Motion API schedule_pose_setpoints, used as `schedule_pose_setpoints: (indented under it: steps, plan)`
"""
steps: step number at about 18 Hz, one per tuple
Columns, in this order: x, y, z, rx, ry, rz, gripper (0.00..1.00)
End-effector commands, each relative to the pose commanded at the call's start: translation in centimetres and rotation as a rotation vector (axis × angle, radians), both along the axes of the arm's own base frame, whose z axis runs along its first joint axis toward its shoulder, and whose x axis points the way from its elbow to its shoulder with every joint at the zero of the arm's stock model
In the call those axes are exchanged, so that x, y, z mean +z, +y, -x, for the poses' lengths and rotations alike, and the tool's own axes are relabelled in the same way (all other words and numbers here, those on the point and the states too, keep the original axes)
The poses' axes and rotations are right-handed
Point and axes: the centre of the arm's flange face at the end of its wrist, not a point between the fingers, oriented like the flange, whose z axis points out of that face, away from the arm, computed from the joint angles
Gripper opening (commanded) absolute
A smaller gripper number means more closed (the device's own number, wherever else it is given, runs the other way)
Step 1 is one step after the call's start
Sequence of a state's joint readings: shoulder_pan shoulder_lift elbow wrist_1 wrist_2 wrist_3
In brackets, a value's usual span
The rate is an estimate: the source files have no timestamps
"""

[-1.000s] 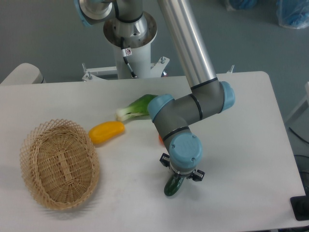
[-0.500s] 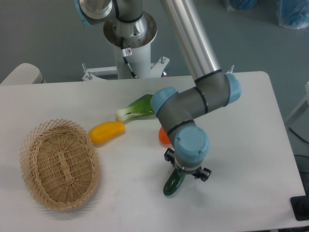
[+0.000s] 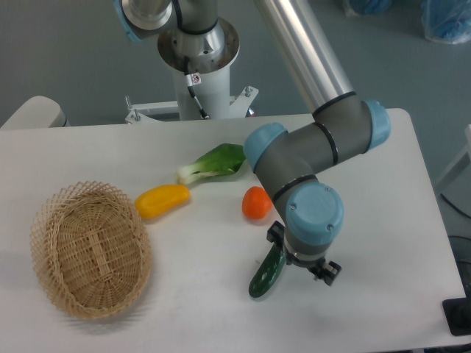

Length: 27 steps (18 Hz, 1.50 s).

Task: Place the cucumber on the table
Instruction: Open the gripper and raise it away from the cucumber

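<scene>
Shifted right off the glossy dark green cucumber (image 3: 267, 271) lying on the white table (image 3: 383, 220), the gripper (image 3: 303, 262) hides its jaws; wicker basket (image 3: 90, 250) sits well left.

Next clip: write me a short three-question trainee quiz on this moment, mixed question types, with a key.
1. True or false: the cucumber lies inside the wicker basket.
2. Which item lies nearest the cucumber?
A. the yellow pepper
B. the orange round item
C. the bok choy
3. Fill in: the cucumber's lower end rests on the ____, with the gripper right beside its upper end.

Key
1. False: it lies outside, well to the basket's right.
2. B
3. table; whether the gripper is open or shut cannot be told from this view.
</scene>
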<state>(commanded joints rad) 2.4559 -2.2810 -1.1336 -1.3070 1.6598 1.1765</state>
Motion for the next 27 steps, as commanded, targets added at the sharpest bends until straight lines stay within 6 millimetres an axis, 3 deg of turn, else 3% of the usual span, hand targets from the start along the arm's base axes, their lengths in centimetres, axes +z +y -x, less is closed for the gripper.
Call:
schedule_pose_setpoints:
  steps: [3, 13, 27]
  plan:
    - [-1.5, 0.7, -0.1, 0.005, 0.0, -0.002, 1.0]
    - [-1.5, -0.1, 1.1, 0.002, -0.028, -0.056, 1.0]
    - [-1.5, 0.1, 1.1, -0.102, -0.029, -0.076, 1.0]
